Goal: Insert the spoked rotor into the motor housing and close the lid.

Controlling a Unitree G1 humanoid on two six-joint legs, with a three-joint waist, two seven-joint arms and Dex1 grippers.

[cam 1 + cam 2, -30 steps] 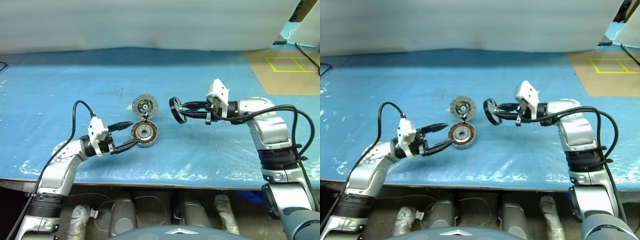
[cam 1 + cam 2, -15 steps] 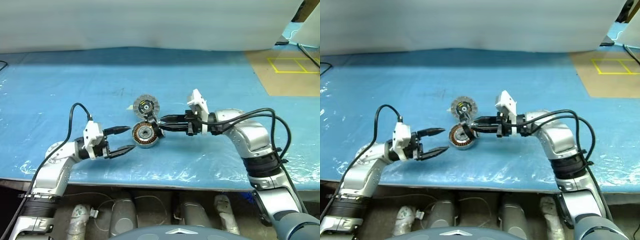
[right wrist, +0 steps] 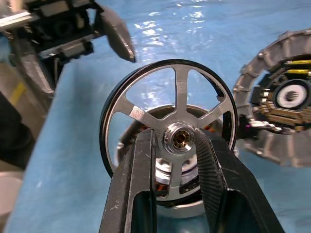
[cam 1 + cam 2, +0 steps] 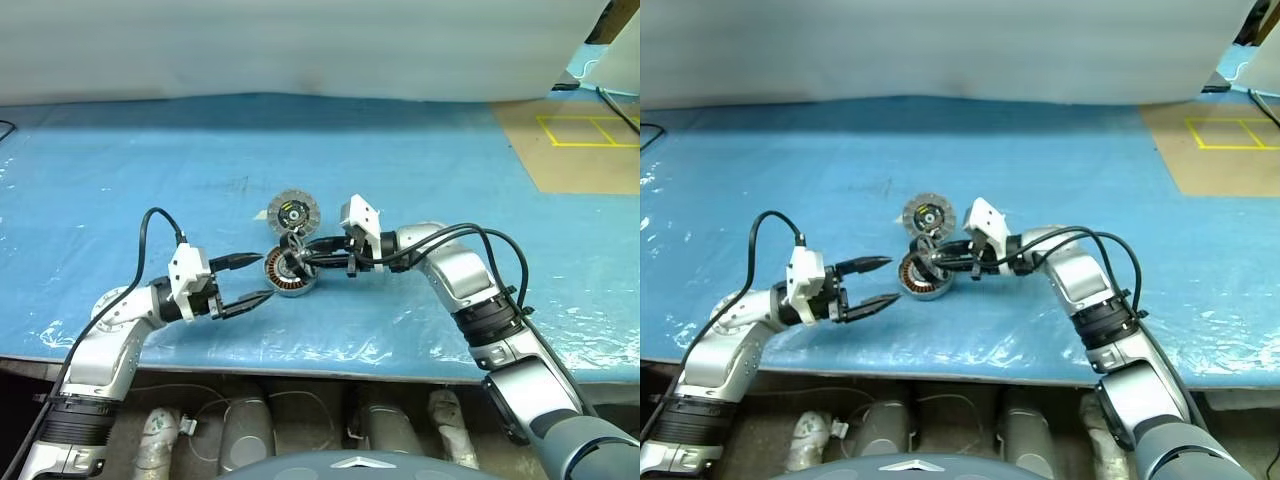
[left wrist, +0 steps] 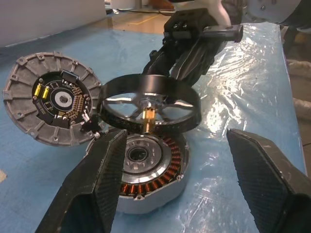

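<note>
— Moved since earlier? Right gripper [image 3: 176, 145], clamped on spoked rotor [image 5: 148, 103], swung leftward, now just above motor housing [image 5: 148, 167].
— Left gripper [image 4: 262, 278]? Spread open beside housing on worktop [image 4: 420, 160]; lid [image 4: 294, 211] just behind.

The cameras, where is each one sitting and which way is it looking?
Left and right eye views: on the head, looking forward and down at the blue table; both arms show.
Left wrist view: on the left arm, looking along its open black fingers at the copper-wound round motor housing; the right gripper also shows.
Right wrist view: on the right arm, looking along its own fingers, shut on the dark spoked rotor; the left gripper shows beyond.
Shared: both wrist views show the rotor above the housing and the grey ribbed lid.
</note>
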